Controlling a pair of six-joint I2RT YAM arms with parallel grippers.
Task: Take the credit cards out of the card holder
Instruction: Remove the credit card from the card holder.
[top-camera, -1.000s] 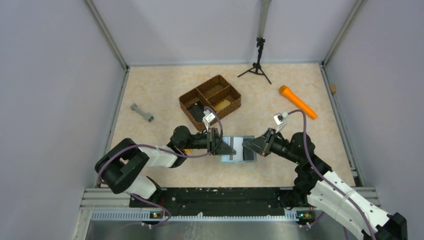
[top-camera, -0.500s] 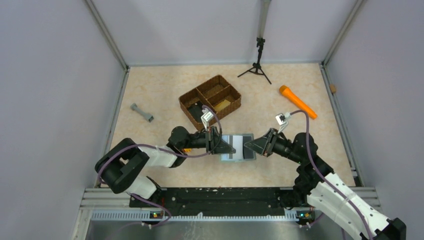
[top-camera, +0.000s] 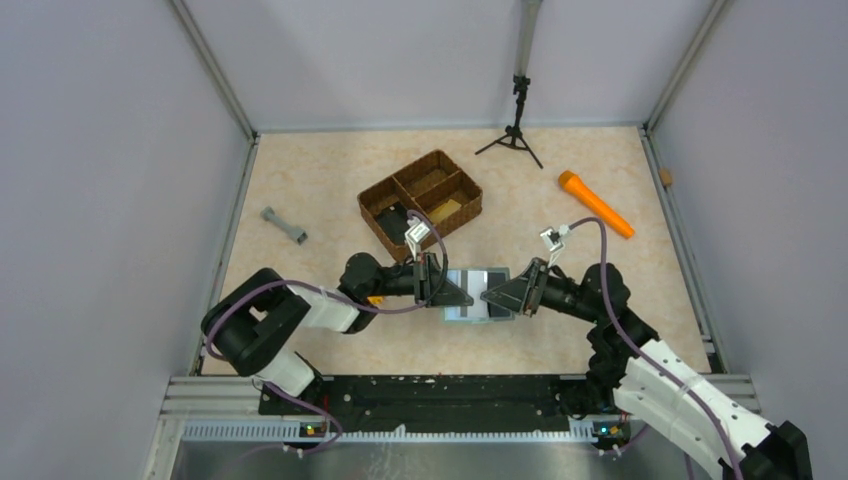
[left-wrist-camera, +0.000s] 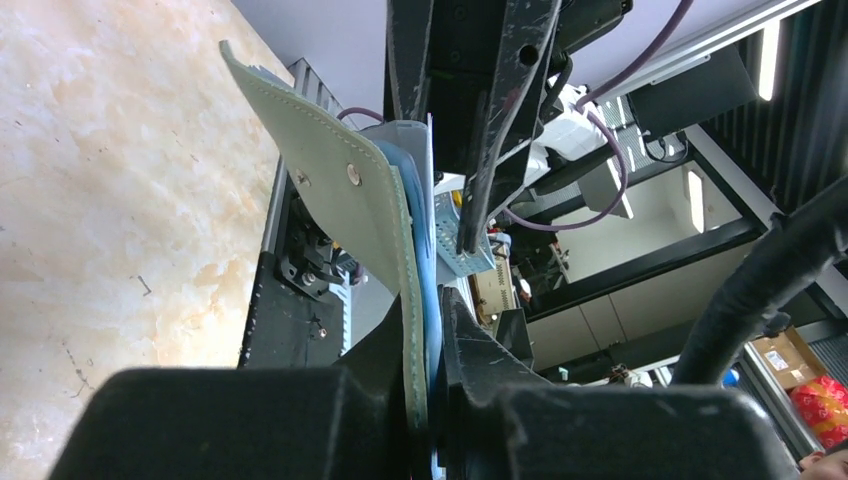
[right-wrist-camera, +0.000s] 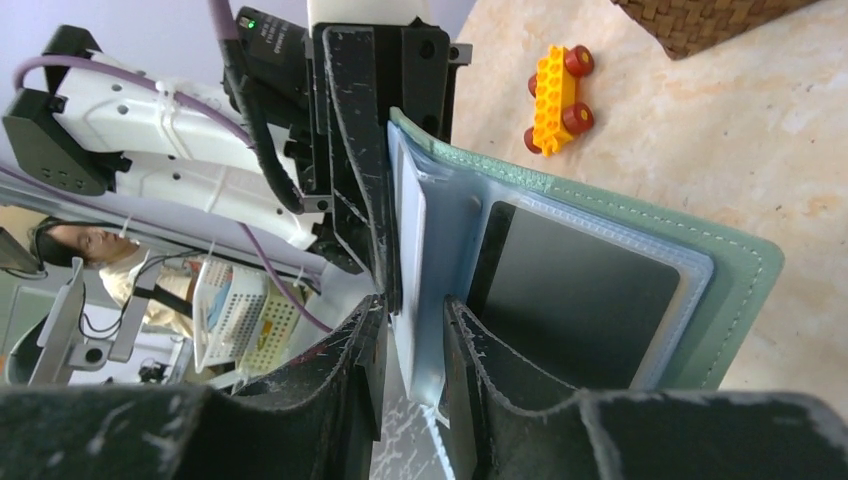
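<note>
The card holder (top-camera: 468, 314) hangs open between the two grippers, well above the table. My left gripper (top-camera: 457, 294) is shut on its grey-green cover (left-wrist-camera: 350, 200) and a blue pocket leaf (left-wrist-camera: 428, 300), clamped edge-on. My right gripper (right-wrist-camera: 412, 330) faces it from the other side with its jaws apart. A pale blue clear pocket leaf (right-wrist-camera: 425, 300) stands in the gap, with the left finger clear of it. A dark grey credit card (right-wrist-camera: 575, 290) sits in the pocket beside that leaf. A pale card (right-wrist-camera: 410, 235) shows in the leaf near the left gripper's fingers.
A brown woven three-part basket (top-camera: 420, 203) stands just behind the left gripper. A yellow toy car (right-wrist-camera: 555, 85) lies on the table under the left arm. An orange torch (top-camera: 595, 204) lies at the back right, a grey dumbbell piece (top-camera: 284, 226) at the left, a small tripod (top-camera: 516, 130) at the back.
My right gripper's jaws have come apart and it has edged a little left, further onto the holder. The left gripper has kept its hold.
</note>
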